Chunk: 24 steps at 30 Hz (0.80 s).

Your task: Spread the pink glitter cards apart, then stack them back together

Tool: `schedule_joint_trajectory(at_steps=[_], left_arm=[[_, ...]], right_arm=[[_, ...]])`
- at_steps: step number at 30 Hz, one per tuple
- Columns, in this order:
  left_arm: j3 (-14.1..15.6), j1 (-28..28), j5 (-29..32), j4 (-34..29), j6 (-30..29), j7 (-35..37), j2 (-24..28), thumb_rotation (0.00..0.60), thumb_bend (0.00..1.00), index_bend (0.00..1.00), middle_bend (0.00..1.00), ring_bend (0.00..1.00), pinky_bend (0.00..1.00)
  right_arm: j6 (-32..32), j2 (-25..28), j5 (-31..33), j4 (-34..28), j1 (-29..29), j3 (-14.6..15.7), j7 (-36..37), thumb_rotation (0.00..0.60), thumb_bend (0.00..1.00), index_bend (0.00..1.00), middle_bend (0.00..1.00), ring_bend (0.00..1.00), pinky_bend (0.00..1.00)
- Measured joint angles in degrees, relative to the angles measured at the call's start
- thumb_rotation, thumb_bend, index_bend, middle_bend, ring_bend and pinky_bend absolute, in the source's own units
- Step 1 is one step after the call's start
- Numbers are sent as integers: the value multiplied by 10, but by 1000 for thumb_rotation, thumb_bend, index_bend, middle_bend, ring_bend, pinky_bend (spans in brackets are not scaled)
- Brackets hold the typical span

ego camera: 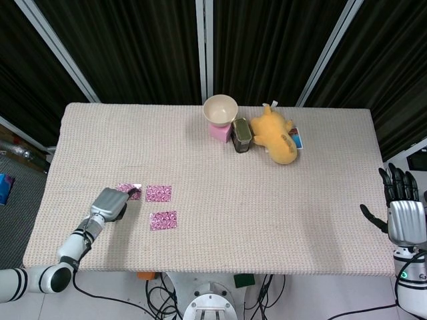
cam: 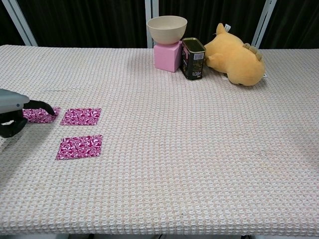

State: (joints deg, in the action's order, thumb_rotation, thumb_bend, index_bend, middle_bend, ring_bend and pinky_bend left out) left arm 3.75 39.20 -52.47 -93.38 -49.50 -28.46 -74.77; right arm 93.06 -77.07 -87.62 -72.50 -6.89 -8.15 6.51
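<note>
Woven table (ego camera: 267, 200), dark curtains behind. Three pink glitter cards (cam: 79, 147) lay apart at 8 o'clock; left hand (ego camera: 110, 203) pressed fingertips on the leftmost card (cam: 42, 115). Right hand (ego camera: 402, 207) off the table's 4 o'clock edge, fingers spread, held nothing.

This looks like a robotics lab or test cell, not anyone's home. A single table (ego camera: 267, 220) under a pale woven cloth stands against black curtains (ego camera: 133, 47) hung between bare aluminium frame posts (ego camera: 204, 47). Loose cables (ego camera: 153, 293) trail on the floor below the table's front edge beside the robot's base (ego camera: 210, 308). A bowl (ego camera: 220, 109), a tin (ego camera: 241, 135) and a plush toy (ego camera: 277, 133) sit grouped like staged props.
</note>
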Motion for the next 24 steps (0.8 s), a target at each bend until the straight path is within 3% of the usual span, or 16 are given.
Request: schedule_joint_trajectory(at_steps=[10, 13, 17, 20, 22, 24], left_arm=[[2, -8, 7, -7, -16, -2, 13, 600, 704, 151, 873, 944, 1000], [0, -11, -4, -11, -24, 4, 14, 600, 631, 152, 871, 943, 1000], [-8, -20, -46, -12, -50, 24, 11, 600, 391, 231, 830, 907, 969], [-16, -30, -104, -6, -84, 55, 1, 600, 249, 273, 683, 761, 881], [-22, -34, -152, 0, -106, 83, -8, 595, 194, 271, 439, 495, 720], [-29, -36, -197, 7, -123, 107, -19, 474, 161, 226, 116, 129, 376]], right_arm=[[1, -1, -3, -2, -1, 0, -3, 600, 452, 0, 0, 0, 0], [3, 0, -3, -3, -1, 0, -3, 600, 452, 0, 0, 0, 0], [5, 3, -4, -6, 0, -1, -3, 600, 452, 0, 0, 0, 0], [6, 6, -6, -9, -1, -1, -3, 600, 451, 0, 0, 0, 0], [7, 7, -5, -10, -1, -2, -3, 600, 451, 0, 0, 0, 0], [7, 8, -3, -11, 0, -3, -2, 600, 451, 0, 0, 0, 0]])
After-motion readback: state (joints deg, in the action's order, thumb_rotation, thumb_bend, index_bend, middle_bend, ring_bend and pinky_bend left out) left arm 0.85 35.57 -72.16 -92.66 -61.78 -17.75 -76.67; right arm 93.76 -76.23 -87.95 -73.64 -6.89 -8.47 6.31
